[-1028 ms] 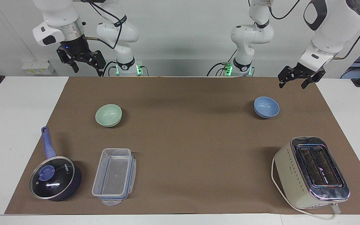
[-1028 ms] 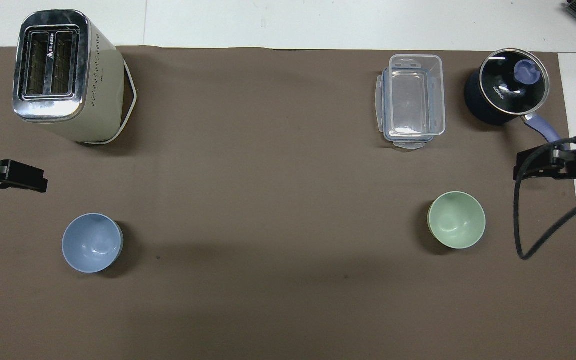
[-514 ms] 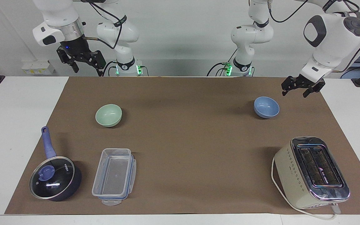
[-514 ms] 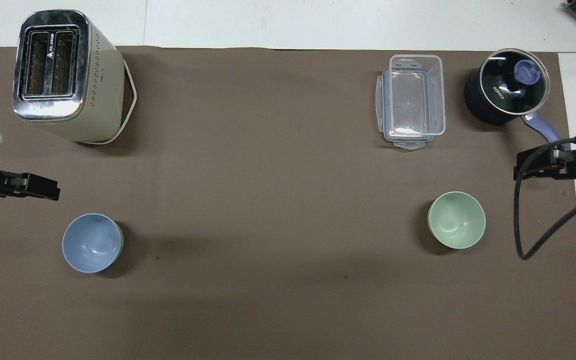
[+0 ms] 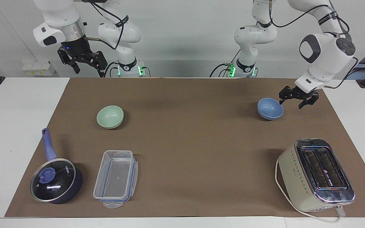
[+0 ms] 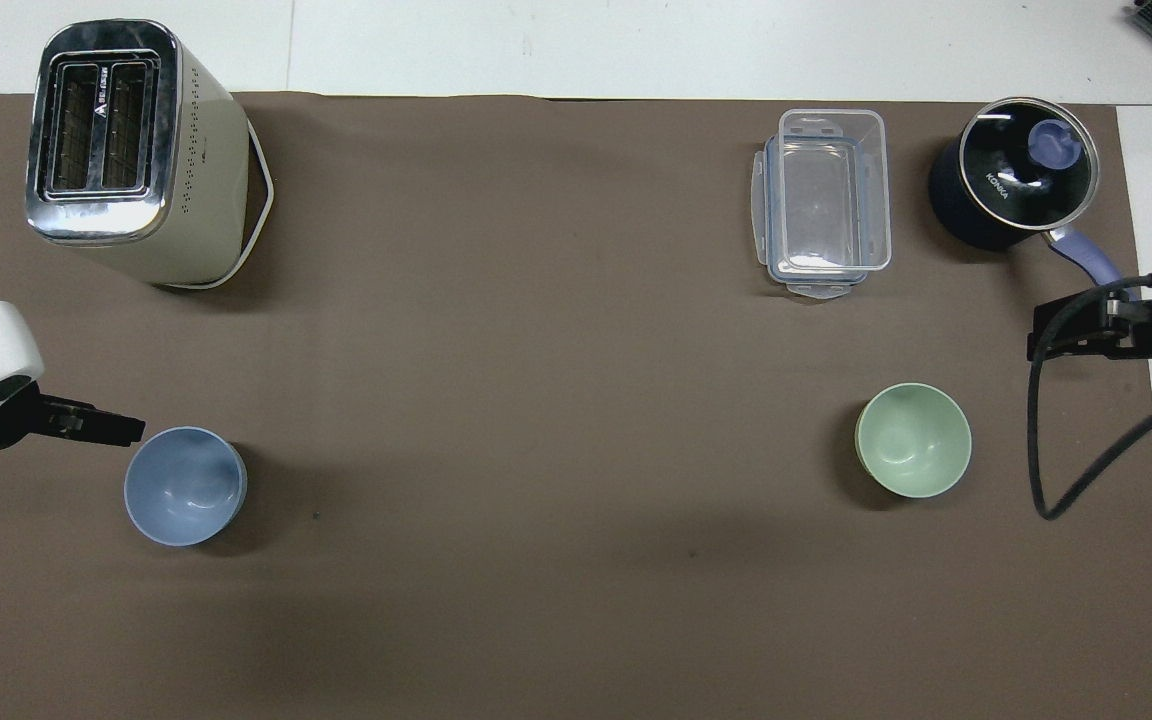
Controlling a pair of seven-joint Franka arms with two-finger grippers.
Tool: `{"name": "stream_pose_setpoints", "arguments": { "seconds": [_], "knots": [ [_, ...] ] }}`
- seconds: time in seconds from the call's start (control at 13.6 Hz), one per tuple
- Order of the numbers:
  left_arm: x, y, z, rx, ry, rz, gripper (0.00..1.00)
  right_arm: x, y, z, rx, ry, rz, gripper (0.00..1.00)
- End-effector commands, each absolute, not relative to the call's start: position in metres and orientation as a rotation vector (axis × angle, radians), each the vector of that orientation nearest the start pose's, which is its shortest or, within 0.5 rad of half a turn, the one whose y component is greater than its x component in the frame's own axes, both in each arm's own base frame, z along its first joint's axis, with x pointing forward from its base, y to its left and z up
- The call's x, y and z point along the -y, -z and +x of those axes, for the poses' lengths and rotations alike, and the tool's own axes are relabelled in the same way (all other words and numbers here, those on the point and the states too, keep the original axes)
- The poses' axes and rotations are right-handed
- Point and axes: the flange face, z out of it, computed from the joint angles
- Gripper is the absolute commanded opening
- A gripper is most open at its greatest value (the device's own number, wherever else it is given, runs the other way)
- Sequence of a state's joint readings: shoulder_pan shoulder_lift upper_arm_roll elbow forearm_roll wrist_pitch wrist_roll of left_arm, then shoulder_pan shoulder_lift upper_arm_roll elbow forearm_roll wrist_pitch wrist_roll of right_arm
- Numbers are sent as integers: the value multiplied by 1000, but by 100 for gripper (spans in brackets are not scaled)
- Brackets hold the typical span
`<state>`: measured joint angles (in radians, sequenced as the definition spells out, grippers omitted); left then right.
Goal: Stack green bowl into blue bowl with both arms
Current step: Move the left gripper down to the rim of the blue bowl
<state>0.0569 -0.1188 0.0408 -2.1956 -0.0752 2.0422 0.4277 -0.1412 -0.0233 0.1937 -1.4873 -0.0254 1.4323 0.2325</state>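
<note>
The blue bowl [image 5: 270, 108] stands upright on the brown mat toward the left arm's end; it also shows in the overhead view [image 6: 184, 486]. My left gripper [image 5: 291, 104] is open and empty, still well above the blue bowl; it shows in the overhead view [image 6: 126, 432] at the bowl's edge. The green bowl [image 5: 110, 117] stands upright toward the right arm's end, also seen in the overhead view [image 6: 913, 440]. My right gripper [image 5: 89, 71] is open and empty, waiting high over the mat's corner, apart from the green bowl; it shows in the overhead view [image 6: 1046, 345].
A cream toaster [image 5: 317, 174] stands farther from the robots than the blue bowl. A clear plastic box [image 5: 116, 178] and a dark blue lidded saucepan [image 5: 55, 180] lie farther from the robots than the green bowl. The brown mat [image 5: 188, 142] covers the table.
My left gripper has come down and moved inward toward the blue bowl, from high up to a place still above the bowl's rim. The right arm and both bowls have not moved.
</note>
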Motion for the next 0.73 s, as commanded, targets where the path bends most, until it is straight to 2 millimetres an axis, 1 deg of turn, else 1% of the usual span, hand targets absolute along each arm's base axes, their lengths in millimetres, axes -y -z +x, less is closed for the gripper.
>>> {"name": "stream_pose_setpoints", "arguments": {
  "seconds": [0.0,0.07,0.15,0.22,0.29,0.37,0.44,0.51,0.59,0.66],
  "knots": [
    [-59,-390,485,-554,21,-3174,100,-24,-663,531,-311,-47,-3159,100],
    [-69,-376,481,-563,18,-3172,100,-24,-663,531,-311,-47,-3159,100],
    [-73,-366,478,-564,7,-3173,100,-24,-663,531,-311,-47,-3159,100],
    [-73,-361,476,-564,-11,-3177,100,-24,-663,531,-313,-47,-3159,100],
    [-72,-351,469,-562,-37,-3184,92,-24,-663,531,-313,-45,-3159,100],
    [-71,-341,463,-546,-51,-3198,56,-24,-663,531,-311,-45,-3159,100],
    [-71,-335,459,-503,-65,-3227,17,-24,-663,531,-311,-47,-3159,100],
    [-72,-335,458,-475,-73,-3241,0,-24,-663,531,-311,-45,-3159,100],
    [-76,-337,458,-414,-73,-3260,0,-24,-664,530,-311,-45,-3159,100],
    [-75,-338,458,-327,-89,-3288,0,-24,-663,531,-313,-47,-3159,100]
  ]
}}
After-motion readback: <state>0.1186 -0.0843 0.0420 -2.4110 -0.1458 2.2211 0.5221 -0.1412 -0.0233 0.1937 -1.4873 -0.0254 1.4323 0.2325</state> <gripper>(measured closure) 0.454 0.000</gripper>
